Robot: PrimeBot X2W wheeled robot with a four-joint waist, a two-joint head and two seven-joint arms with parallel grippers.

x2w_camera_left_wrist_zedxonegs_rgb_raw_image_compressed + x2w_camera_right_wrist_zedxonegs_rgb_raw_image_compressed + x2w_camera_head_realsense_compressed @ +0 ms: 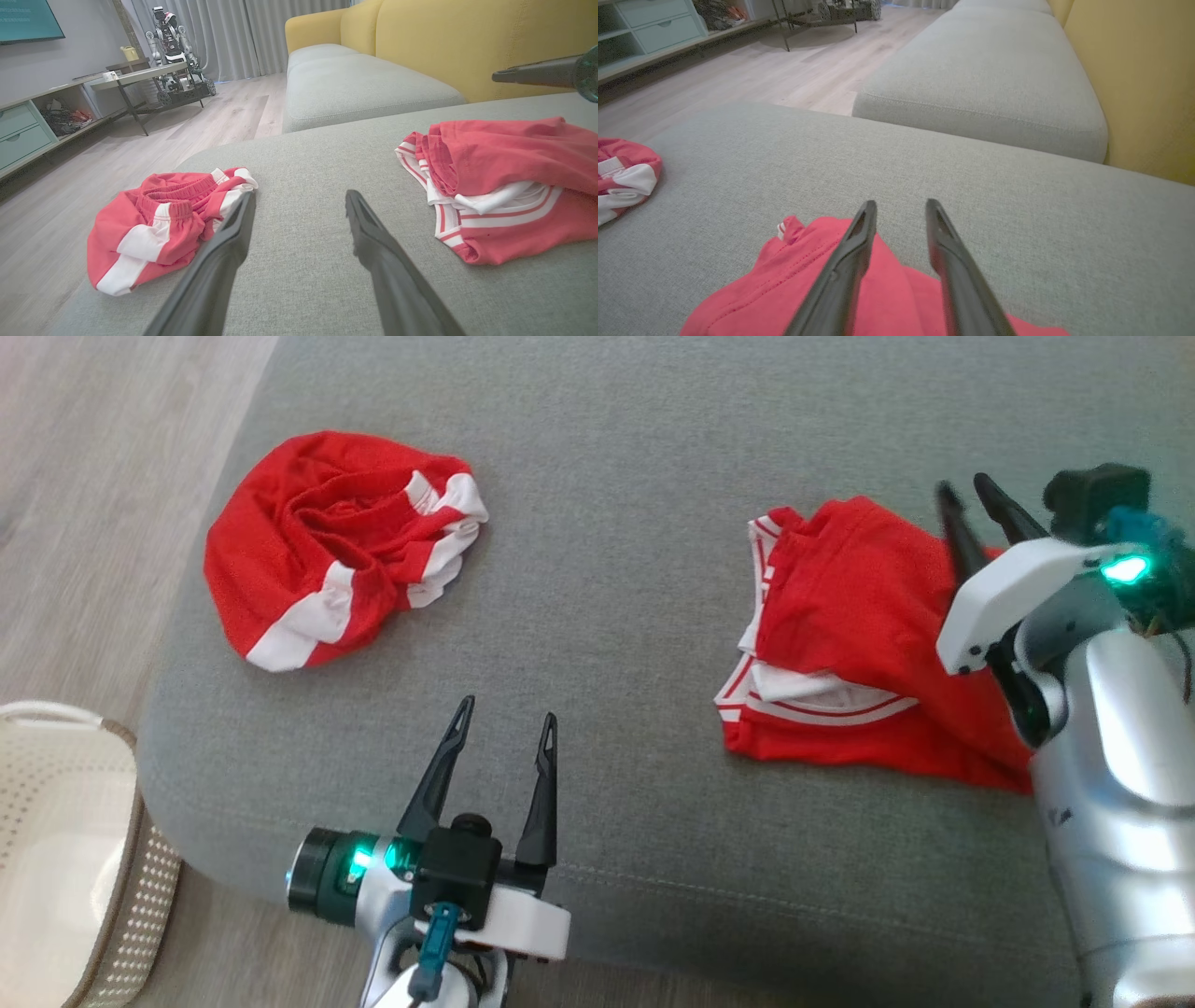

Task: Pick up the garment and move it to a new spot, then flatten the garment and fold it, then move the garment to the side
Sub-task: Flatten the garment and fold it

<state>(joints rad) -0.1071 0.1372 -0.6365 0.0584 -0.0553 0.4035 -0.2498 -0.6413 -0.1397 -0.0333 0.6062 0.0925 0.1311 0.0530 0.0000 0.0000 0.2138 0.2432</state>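
Head view: my left gripper hangs over the near edge of the grey seat cushion. Its fingers are spread wide with nothing between them, pointing at bare fabric. To its left, near the cushion's left edge, lie the red shorts, crumpled in a heap with their white bands showing. In the left wrist view the elastic waistband is bunched on top.

On the right side of the cushion, well apart from the shorts, lies the red garment. It is loosely doubled over, with white red-striped trim along its left and near edges. My right gripper is above its far right part. The fingers are parted by a narrow gap and grip nothing. In the right wrist view they reach across the red cloth towards bare cushion, and I cannot tell whether they touch it.

A pale perforated basket stands on the wooden floor by the cushion's near left corner.
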